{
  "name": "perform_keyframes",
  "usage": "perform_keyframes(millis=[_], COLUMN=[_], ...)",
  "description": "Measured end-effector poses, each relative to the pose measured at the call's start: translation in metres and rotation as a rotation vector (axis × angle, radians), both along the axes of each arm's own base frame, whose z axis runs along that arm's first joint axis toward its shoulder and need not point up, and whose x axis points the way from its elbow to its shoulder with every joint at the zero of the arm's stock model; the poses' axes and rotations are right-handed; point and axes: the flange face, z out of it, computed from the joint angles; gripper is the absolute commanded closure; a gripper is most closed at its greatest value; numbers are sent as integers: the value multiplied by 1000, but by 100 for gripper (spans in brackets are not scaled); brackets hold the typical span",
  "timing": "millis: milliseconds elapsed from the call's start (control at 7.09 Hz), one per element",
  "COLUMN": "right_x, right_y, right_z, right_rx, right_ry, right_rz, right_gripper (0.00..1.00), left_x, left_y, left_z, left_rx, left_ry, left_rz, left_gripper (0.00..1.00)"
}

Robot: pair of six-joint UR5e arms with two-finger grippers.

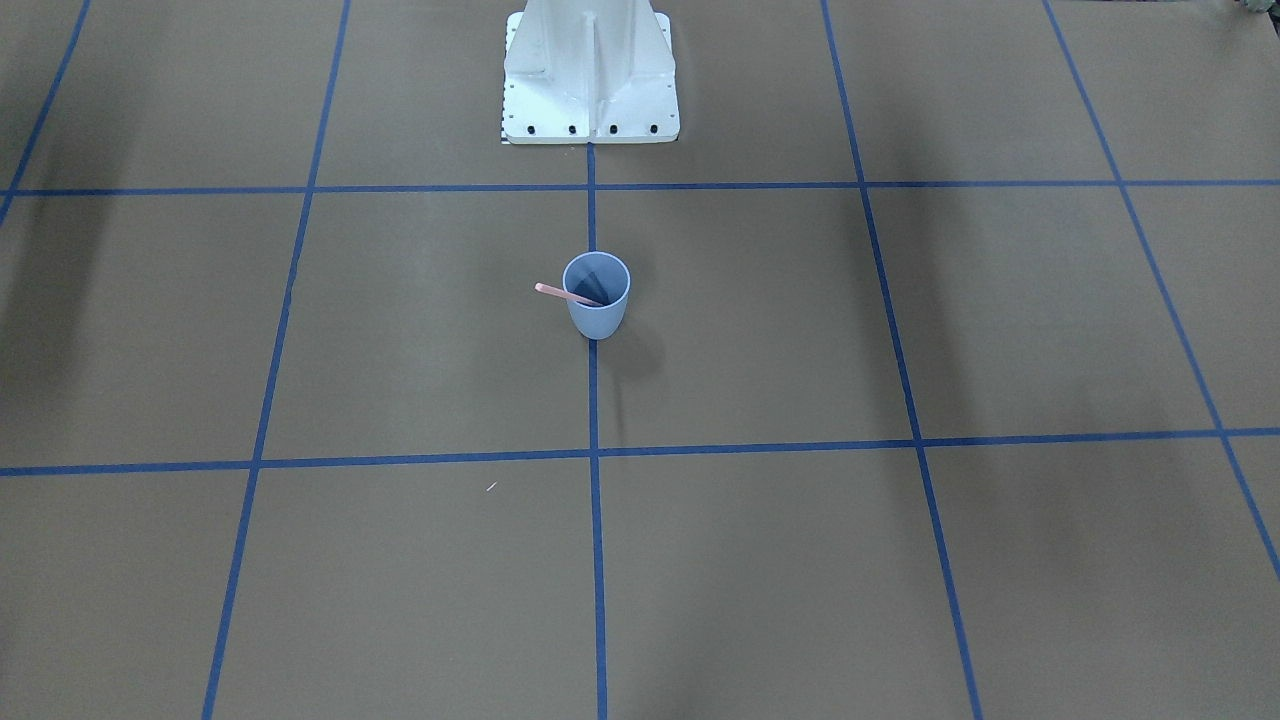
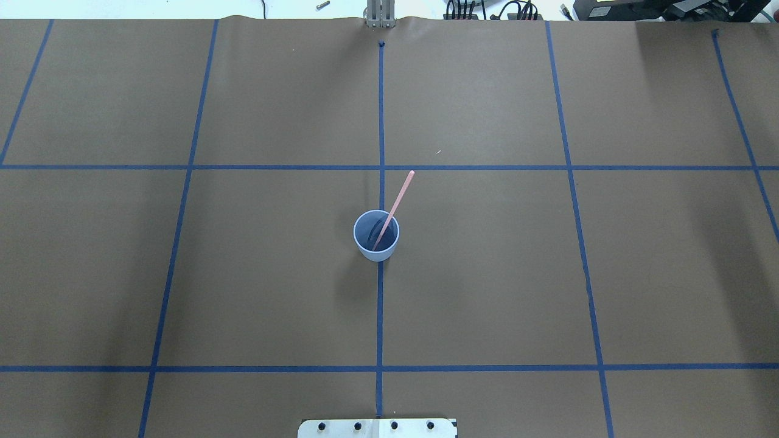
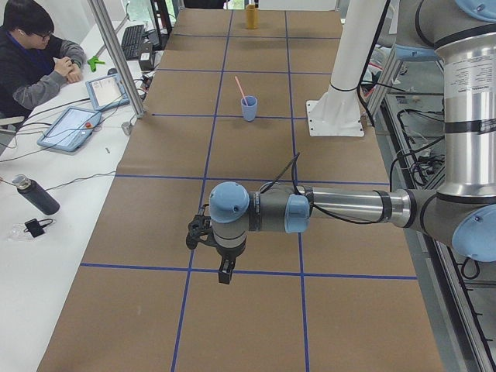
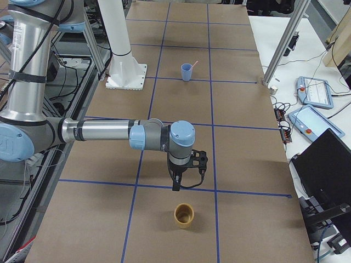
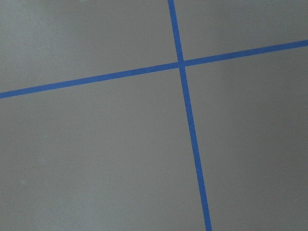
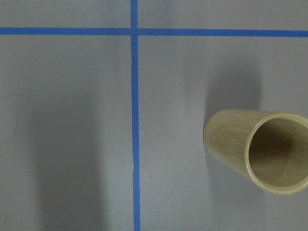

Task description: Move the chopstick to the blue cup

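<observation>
The blue cup (image 1: 597,318) stands upright on a blue tape line at the table's middle, and it also shows in the overhead view (image 2: 377,254). One pale pink chopstick (image 1: 558,292) stands in it, leaning over the rim and away from the robot (image 2: 399,196). My left gripper (image 3: 223,271) hangs above the table far from the cup, near the table's left end. My right gripper (image 4: 176,183) hangs near the right end. Neither shows in the overhead, front or wrist views, so I cannot tell whether they are open or shut.
A tan wooden cup (image 4: 184,215) stands upright just beyond my right gripper, and it also shows in the right wrist view (image 6: 240,144). The robot's white base (image 1: 590,90) is behind the blue cup. A seated operator (image 3: 31,54) and tablets are beside the table.
</observation>
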Motion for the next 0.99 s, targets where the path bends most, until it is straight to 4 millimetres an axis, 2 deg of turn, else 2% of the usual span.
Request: perform_keyframes(millis=[988], right_x=[-1], right_y=[3], right_z=[1], right_rx=[-5], right_ry=[-14], right_rz=[-1], right_gripper=[0], left_x=[0], left_y=[1], left_z=[1], left_rx=[-2], left_ry=[0], left_rz=[0], left_gripper=[1])
